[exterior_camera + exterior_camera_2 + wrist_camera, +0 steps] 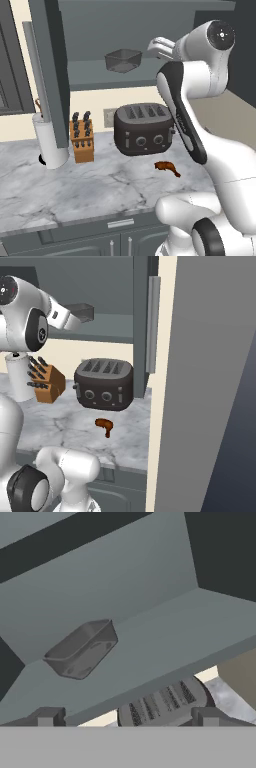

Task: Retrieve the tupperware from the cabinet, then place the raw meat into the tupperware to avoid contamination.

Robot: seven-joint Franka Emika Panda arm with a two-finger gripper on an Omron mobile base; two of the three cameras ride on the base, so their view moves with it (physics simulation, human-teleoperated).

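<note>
Clearly, the tupperware (82, 649) is yet to be fetched: it sits on the shelf of the open cabinet (100, 75), ahead of the gripper (127, 717) and off toward one fingertip, untouched, while the jaws are spread wide and hold nothing. For a clean pick, the jaws are best lined up on the container and brought in level across the shelf, so that one wall (the sides taper, so a shallow pinch may slip) is taken between the fingertips (47, 717). One tupperware, one piece of raw meat (167, 167) on the counter (75, 185) below the jaws, one toaster (142, 129) and one knife block (82, 137) are counted.
</note>
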